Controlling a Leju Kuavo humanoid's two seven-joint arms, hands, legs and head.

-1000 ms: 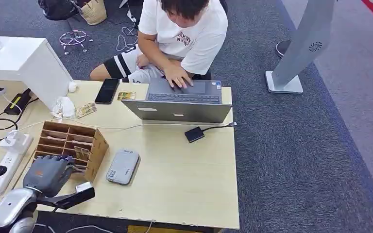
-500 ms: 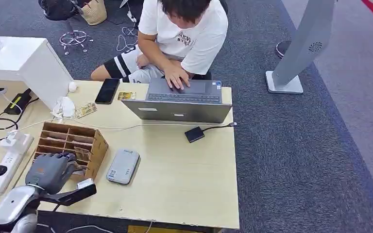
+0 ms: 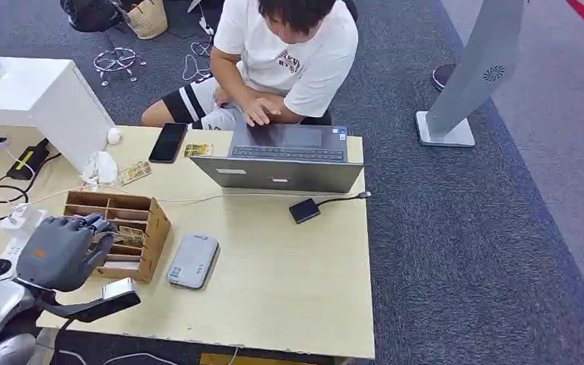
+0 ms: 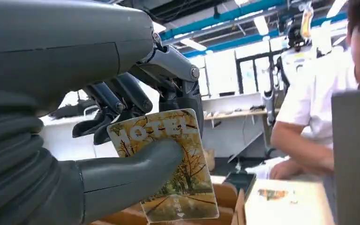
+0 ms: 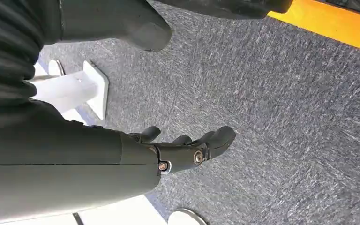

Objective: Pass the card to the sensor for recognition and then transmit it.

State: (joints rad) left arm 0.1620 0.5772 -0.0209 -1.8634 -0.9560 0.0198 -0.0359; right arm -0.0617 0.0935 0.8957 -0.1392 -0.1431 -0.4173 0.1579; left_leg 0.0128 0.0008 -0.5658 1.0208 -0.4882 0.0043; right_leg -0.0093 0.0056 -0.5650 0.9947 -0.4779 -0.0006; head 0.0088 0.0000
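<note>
**Card pinched in the left hand, above the wooden organizer**

We see the left hand point(image 3: 59, 251) raised over the near-left part of the table point(image 3: 289, 289), hovering above the wooden organizer point(image 3: 125, 232). In the left wrist view the same hand point(image 4: 98, 154) pinches the card point(image 4: 168, 164) between the thick grey thumb and the darker fingers point(image 4: 122, 101) behind it. The card is yellow with an autumn tree scene and large pale lettering across its upper part; it stands roughly upright in the grip, with the wooden compartments below it.

Just beside the organizer, toward the middle of the table, lies a flat grey device point(image 3: 192, 260) with a small label on its near end. We cannot tell from the pictures whether this is the sensor. A small black box point(image 3: 304, 210) on a cable lies further right, near an open grey laptop point(image 3: 285, 158).

A person in a white shirt point(image 3: 289, 53) sits at the far side of the table, one hand at the laptop's edge. A black phone point(image 3: 168, 141) lies to the left of the laptop.

In the right wrist view the right hand point(image 5: 187, 147) hangs over grey carpet point(image 5: 286, 117), its fingers loosely curved and apart, holding nothing.
</note>
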